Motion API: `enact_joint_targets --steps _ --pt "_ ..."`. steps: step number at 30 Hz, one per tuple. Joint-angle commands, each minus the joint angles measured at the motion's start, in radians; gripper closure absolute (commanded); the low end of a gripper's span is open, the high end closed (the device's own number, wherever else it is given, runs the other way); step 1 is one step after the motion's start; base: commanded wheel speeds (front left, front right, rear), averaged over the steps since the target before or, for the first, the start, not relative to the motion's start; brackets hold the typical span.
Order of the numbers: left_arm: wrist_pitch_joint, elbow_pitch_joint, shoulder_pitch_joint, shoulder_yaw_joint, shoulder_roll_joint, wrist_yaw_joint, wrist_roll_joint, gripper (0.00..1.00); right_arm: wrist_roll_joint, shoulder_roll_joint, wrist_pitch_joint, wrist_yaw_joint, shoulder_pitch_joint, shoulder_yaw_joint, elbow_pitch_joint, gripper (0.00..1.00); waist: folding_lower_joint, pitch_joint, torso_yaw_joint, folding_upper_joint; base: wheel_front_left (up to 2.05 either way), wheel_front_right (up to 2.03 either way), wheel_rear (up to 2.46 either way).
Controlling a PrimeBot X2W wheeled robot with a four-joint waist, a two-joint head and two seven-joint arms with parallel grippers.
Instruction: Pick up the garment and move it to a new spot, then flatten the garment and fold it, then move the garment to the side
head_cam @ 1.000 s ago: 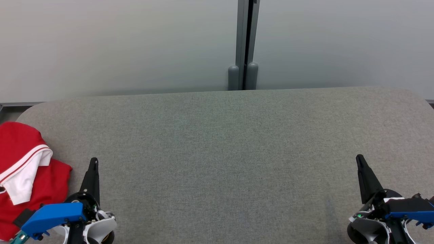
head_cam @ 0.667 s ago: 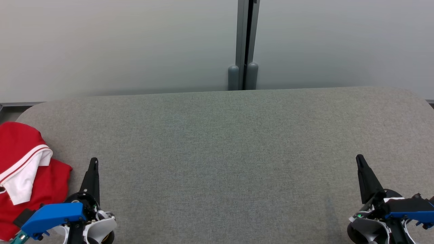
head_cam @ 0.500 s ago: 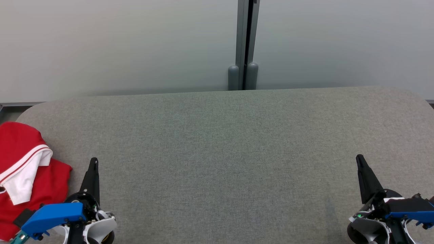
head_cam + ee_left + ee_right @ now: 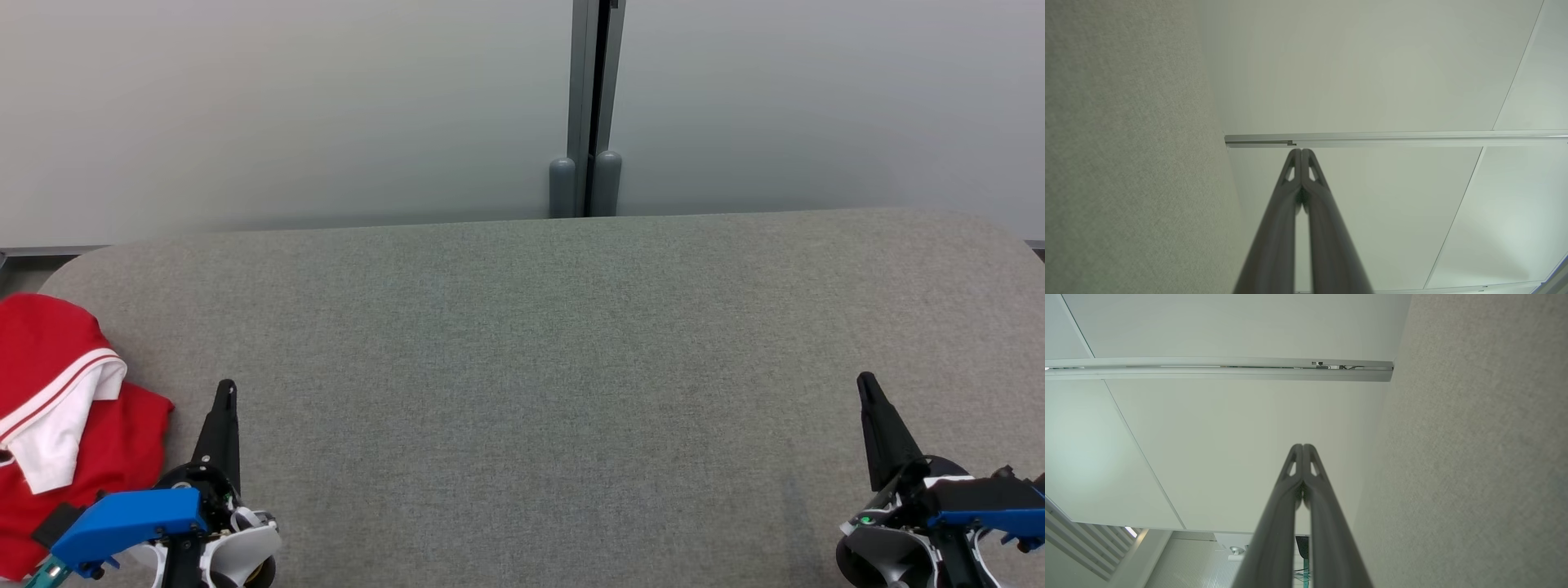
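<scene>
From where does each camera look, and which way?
Head view: on the head, facing forward and down at the grey table and red garment; left gripper, right gripper below.
Left wrist view: on the left wrist, along its shut fingers toward the wall.
Right wrist view: on the right wrist, likewise, fingers shut.
All share table and wall.

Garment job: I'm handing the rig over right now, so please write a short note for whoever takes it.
Left hand: shut, holding nothing, low over the table at the near left.
Right hand: shut, holding nothing, at the near right.
Garment: red with white trim, lying bunched at the table's left edge, just left of the left hand's fingers, not gripped.
Done: nothing that shows; the garment looks neither flat nor neatly folded.
Left: pick it up, move it to the bare middle, flatten, fold, set aside.
</scene>
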Motion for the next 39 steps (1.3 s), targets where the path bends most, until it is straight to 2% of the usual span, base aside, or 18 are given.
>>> enact_joint_targets --steps 1,15,16,26,32,39 --pt "0.003 -0.005 -0.009 0.001 0.001 -0.004 -0.004 1.0 0.003 -0.007 0.003 0.0 0.013 -0.002 -0.003 1.0 0.0 0.0 0.0 0.0 0.0 0.0 0.0" --pt "0.003 -0.005 -0.009 0.001 0.001 -0.004 -0.004 1.0 0.003 -0.007 0.003 0.0 0.013 -0.002 -0.003 1.0 0.0 0.0 0.0 0.0 0.0 0.0 0.0" --pt "0.0 0.0 0.0 0.0 0.0 0.0 0.0 0.0 0.0 0.0 0.0 0.0 0.0 0.0 0.0 0.0 0.0 0.0 0.0 0.0 0.0 0.0 0.0" --pt "-0.035 0.033 0.022 -0.011 0.002 0.0 0.044 0.0 -0.031 -0.006 -0.028 -0.001 -0.001 0.029 0.022 0.0 0.0 0.002 0.0 0.0 0.0 0.0 0.0" --pt "-0.064 0.037 0.017 -0.011 0.005 0.0 0.148 0.0 -0.089 -0.03 -0.063 -0.001 -0.017 0.067 0.031 0.0 0.0 0.003 -0.001 0.0 0.0 0.0 0.0" --pt "-0.096 0.047 0.014 -0.021 0.006 0.0 0.292 0.0 -0.211 -0.041 -0.095 -0.001 -0.03 0.08 0.04 0.0 0.0 0.004 -0.001 0.0 0.0 0.0 0.0"
